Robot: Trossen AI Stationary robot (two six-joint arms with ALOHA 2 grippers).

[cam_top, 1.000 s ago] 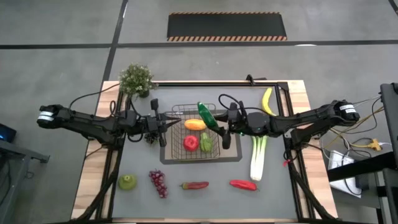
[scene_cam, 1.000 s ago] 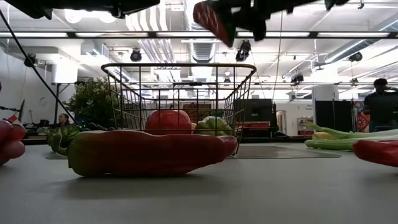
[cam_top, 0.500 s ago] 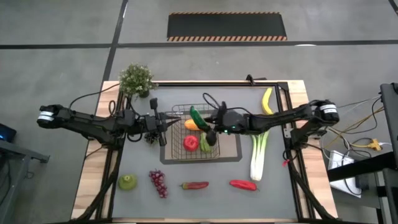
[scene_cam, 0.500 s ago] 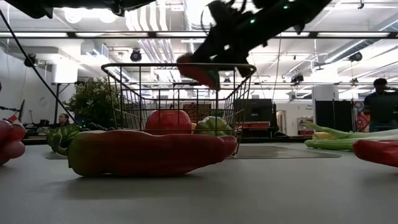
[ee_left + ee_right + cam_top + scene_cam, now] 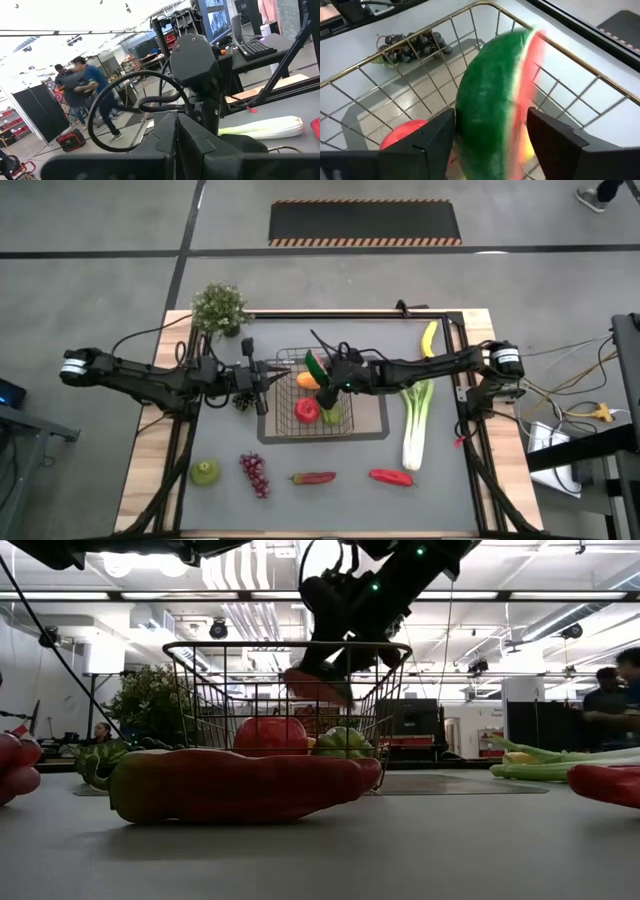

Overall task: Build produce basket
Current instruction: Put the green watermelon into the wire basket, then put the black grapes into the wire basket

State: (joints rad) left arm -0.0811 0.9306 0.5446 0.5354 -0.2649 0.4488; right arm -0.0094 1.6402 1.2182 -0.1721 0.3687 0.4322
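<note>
The wire basket (image 5: pixel 312 395) stands on the grey mat (image 5: pixel 375 428). In it lie a red apple (image 5: pixel 307 410), a green piece (image 5: pixel 331 416) and an orange piece (image 5: pixel 308 382). My right gripper (image 5: pixel 325 378) is over the basket's far part, opening to release the watermelon slice (image 5: pixel 495 95), which in the low view (image 5: pixel 318 685) hangs just below rim height. My left gripper (image 5: pixel 268 379) hovers at the basket's left rim. Outside lie a green pear (image 5: pixel 205 472), purple grapes (image 5: pixel 254 474), two red peppers (image 5: pixel 314 477) (image 5: pixel 391 477), a leek (image 5: pixel 414 420) and a banana (image 5: pixel 430 342). My right gripper is letting go of the watermelon slice between its two fingers (image 5: pixel 437 137), one on the green rind (image 5: pixel 467 115), the other on the red flesh side (image 5: pixel 526 105). It comes slanting down from the table's right. The slice is lifted clear, above the fruit in the basket.
A potted plant (image 5: pixel 218 308) stands at the far left corner. A dark bunch of grapes (image 5: pixel 242 401) lies on the mat beside the basket's left side, under my left arm. People move in the room behind the table (image 5: pixel 610 690).
My right gripper has carried the watermelon slice toward the table's left and down, from well above the basket to just inside its rim, tipping downward as it went. It has begun to let go of the slice.
</note>
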